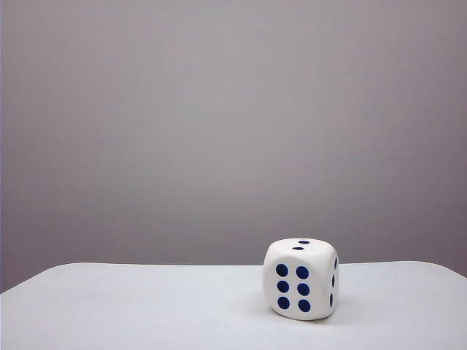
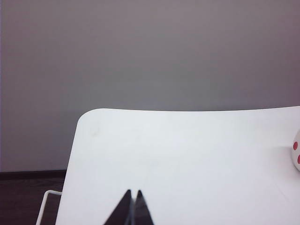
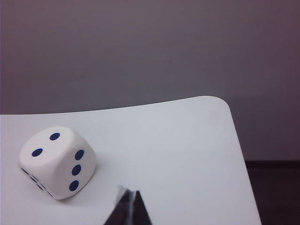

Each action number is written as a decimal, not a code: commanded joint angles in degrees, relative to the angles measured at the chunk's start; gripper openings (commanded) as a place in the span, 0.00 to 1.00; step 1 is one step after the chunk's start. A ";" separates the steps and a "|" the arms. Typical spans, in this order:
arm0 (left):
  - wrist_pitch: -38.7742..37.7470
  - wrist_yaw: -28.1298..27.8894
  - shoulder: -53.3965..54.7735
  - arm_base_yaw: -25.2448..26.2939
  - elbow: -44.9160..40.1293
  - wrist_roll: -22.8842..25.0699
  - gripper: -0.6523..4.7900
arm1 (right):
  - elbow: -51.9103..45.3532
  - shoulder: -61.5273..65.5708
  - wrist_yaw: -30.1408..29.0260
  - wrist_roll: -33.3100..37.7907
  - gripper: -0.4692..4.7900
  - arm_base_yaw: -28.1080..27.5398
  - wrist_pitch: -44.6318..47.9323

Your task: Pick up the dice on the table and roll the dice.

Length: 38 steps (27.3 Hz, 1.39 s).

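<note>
The dice [image 1: 300, 278] is a large white cube with dark blue pips, resting on the white table [image 1: 146, 306] right of the middle in the exterior view, its two-pip face up and six-pip face toward the camera. Neither gripper shows in that view. In the right wrist view the dice [image 3: 57, 161] lies on the table [image 3: 187, 154] a short way from my right gripper [image 3: 131, 193], whose dark fingertips are shut together and hold nothing. In the left wrist view my left gripper [image 2: 133, 192] is shut and empty over the table [image 2: 187, 154]; only an edge of the dice [image 2: 296, 153] with red pips shows.
A plain grey wall [image 1: 233, 124] stands behind the table. Past the table's rounded corner the floor is dark [image 2: 28, 192], and a thin white frame [image 2: 44, 204] runs beside the table edge. A dark floor [image 3: 276, 192] also lies beyond the table's other side.
</note>
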 commanded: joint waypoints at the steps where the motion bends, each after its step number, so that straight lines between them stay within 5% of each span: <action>1: 0.72 0.07 0.00 -0.02 0.22 0.07 0.11 | -0.28 -0.02 0.35 0.20 0.09 -0.04 0.98; 9: 1.01 0.52 0.00 -0.04 0.22 -0.02 0.11 | -0.28 -0.02 0.04 0.22 0.09 -0.04 1.05; 14: 4.66 6.60 0.00 -0.09 0.90 -0.63 0.11 | -0.17 -0.02 -0.37 0.24 0.09 -0.02 6.62; 19: 8.79 6.51 0.00 -0.04 1.29 -4.76 0.11 | -0.07 0.07 -0.31 1.62 0.09 -0.02 14.93; 28: 11.47 1.97 10.10 0.00 12.68 -6.10 0.11 | 10.88 9.68 5.57 4.57 0.09 -0.09 15.17; 38: 1.66 5.49 35.43 -0.04 32.30 5.66 0.11 | 29.46 34.01 3.17 0.79 0.09 -0.15 12.07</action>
